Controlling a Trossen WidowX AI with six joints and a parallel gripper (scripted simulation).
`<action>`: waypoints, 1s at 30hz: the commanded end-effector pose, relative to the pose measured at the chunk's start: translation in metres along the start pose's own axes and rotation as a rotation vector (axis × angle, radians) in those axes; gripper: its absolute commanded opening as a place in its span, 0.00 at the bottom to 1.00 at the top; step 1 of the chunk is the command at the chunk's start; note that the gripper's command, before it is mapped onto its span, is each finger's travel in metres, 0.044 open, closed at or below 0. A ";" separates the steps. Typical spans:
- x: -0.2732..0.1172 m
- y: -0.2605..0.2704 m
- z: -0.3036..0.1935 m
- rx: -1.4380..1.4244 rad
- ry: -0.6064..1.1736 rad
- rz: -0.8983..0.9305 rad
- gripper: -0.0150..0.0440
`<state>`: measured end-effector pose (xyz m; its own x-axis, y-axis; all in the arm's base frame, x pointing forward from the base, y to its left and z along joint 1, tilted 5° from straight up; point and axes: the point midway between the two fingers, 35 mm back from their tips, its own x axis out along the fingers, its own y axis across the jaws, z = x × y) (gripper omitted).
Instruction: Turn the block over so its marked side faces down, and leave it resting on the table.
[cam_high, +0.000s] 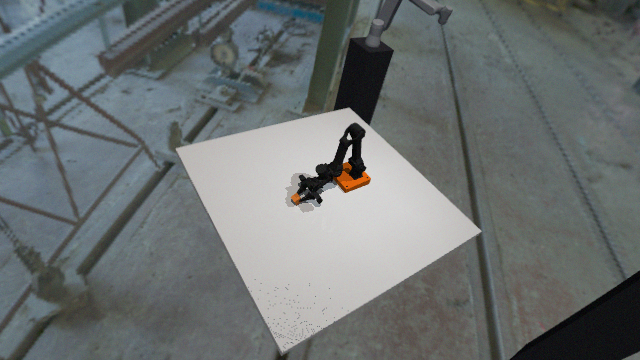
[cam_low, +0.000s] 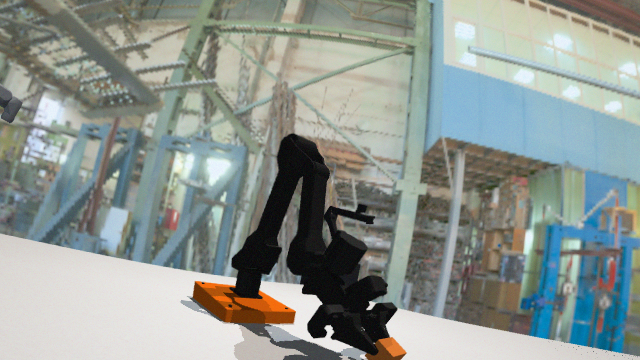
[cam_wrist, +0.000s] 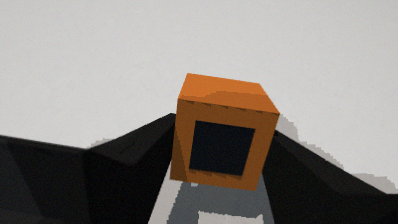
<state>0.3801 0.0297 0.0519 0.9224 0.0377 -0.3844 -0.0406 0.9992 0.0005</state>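
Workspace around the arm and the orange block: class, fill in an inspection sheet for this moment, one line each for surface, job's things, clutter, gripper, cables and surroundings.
Surface: white table, with the arm's shadow on it beside the gripper.
Job's things: orange block, held between the fingers; its dark square mark faces the wrist camera, not down. Whether it touches the table cannot be told.
Clutter: nothing seen; only the arm's orange base plate stands on the table.
Gripper: gripper shut on the orange block, tilted low over the table.
Cables: nothing seen.
Surroundings: industrial hall with steel beams, blue frames and a black pillar behind the table.
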 end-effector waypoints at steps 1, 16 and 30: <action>0.000 0.000 0.000 -0.006 -0.001 -0.003 0.30; 0.000 0.000 0.000 -0.006 -0.001 -0.003 0.97; 0.000 0.000 0.000 -0.006 -0.001 -0.003 1.00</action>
<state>0.3799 0.0295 0.0520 0.9230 0.0371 -0.3829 -0.0401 0.9992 0.0002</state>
